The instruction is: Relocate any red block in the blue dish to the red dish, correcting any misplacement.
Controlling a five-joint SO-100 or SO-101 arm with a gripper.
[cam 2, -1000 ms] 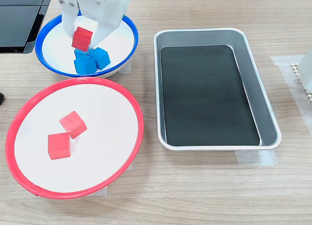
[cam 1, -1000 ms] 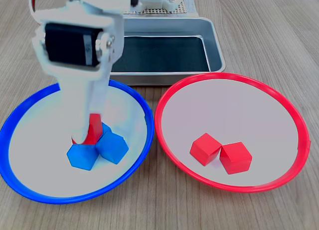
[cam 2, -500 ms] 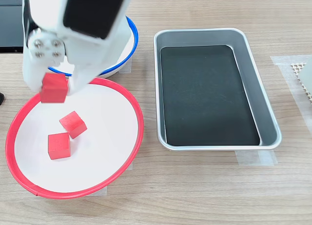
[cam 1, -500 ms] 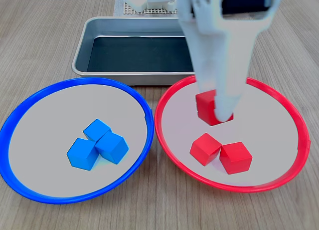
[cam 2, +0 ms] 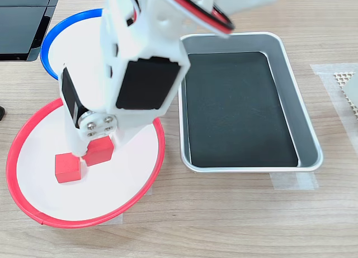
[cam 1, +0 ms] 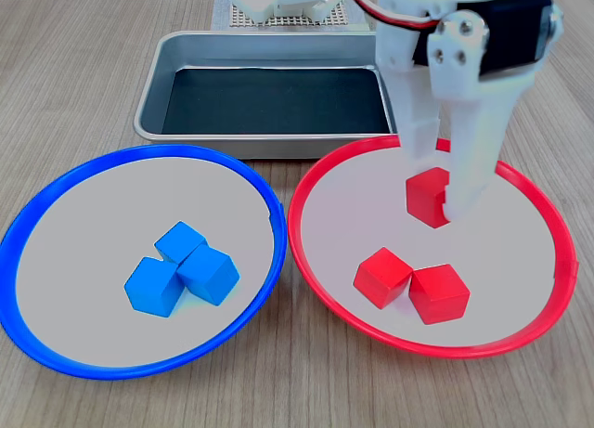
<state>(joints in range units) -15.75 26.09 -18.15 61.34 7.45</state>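
In the first exterior view the red block (cam 1: 429,196) is held above the pale inside of the red dish (cam 1: 520,261), toward the tray. My gripper (cam 1: 437,182) is closed on it; one finger reaches behind the block and the other reaches down along its right side. Two more red cubes (cam 1: 411,284) lie side by side nearer the camera in the same dish. The blue dish (cam 1: 83,242) holds three blue cubes (cam 1: 181,270) and no red one. In the second exterior view my arm hides most of the blue dish (cam 2: 53,37); the red block (cam 2: 100,151) shows below the gripper.
A rectangular metal tray (cam 1: 269,98) with a dark bottom stands behind both dishes, and to the right of them in the second exterior view's tray (cam 2: 240,107). White arm base parts sit behind the tray. A dark device lies at the second exterior view's top left.
The red block was lifted out of the blue dish and carried over the red dish. It is still held there between the fingers.
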